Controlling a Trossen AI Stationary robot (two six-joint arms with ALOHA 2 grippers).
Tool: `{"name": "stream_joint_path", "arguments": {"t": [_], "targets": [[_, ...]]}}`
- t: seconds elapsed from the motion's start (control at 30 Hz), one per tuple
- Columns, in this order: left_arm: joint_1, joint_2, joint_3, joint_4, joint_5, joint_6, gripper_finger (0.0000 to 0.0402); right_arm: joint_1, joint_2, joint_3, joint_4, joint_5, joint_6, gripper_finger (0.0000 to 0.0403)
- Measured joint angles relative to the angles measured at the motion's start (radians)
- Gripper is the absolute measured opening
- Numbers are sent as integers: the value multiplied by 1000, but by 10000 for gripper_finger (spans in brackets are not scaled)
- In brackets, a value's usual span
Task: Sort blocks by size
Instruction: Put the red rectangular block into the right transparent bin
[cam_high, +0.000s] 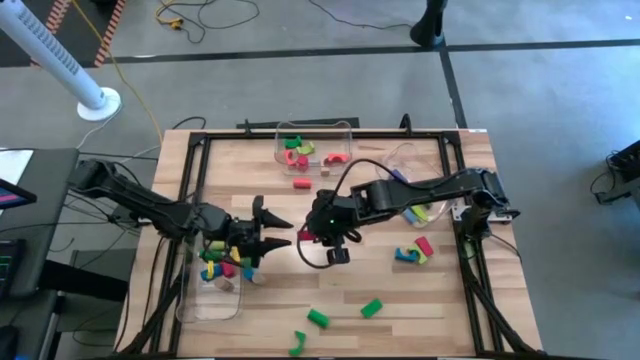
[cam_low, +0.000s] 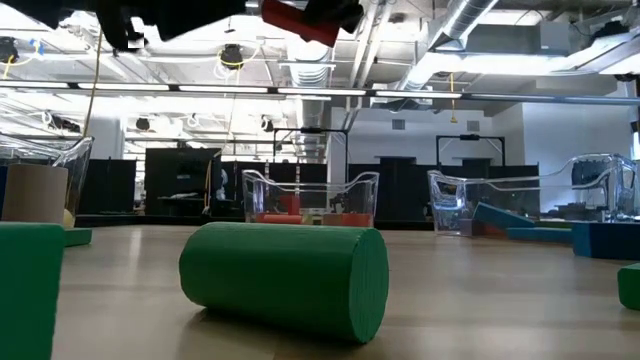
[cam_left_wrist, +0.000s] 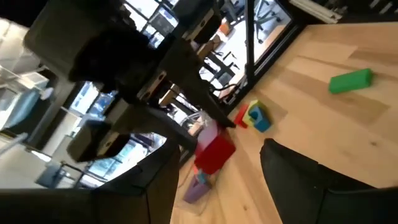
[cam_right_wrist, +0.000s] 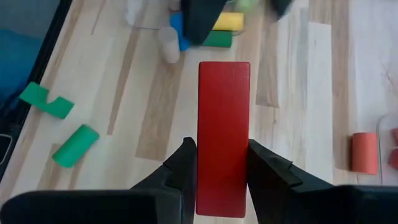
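- Wooden table (cam_high: 400, 290) first: we count three clear bins on it, and we judge the sort partly done, since each bin already holds blocks while others lie loose on the wood.
- At the near left, one bin (cam_high: 205, 300) holds a mixed heap of yellow, blue, green and pink blocks (cam_high: 222, 262); the left gripper (cam_high: 272, 232) hovers just beside it, over bare table.
- At the far middle, a second bin (cam_high: 345, 130) holds red and green pieces, with a red cylinder (cam_high: 300, 183) lying loose just outside it.
- On the right, a third bin (cam_high: 425, 160), partly hidden under the right arm, holds a few blocks too.
- Loose work left: a small cluster (cam_high: 414, 250) near the right edge and three green pieces along the near edge, among them a green cylinder (cam_high: 318, 318) and a green bar (cam_high: 371, 308).
- In the middle, the right gripper (cam_right_wrist: 221, 169) is clamped on a long red bar (cam_right_wrist: 223, 134), held above the table and not yet binned.
- The left gripper's fingers stand apart with nothing between them, facing that bar; we think it may be a handover.
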Motion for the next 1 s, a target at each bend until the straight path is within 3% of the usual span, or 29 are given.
{"name": "stream_joint_path", "arguments": {"t": [0.3,0.73,1.0], "targets": [[0,62,4,99,-44,105,212,-35,0,0,10,-72,6,136],[7,195,85,94,-74,162,212,-40,1,1,48,-100,5,136],[7,202,100,104,-121,189,212,-38,1,1,45,-100,4,136]]}}
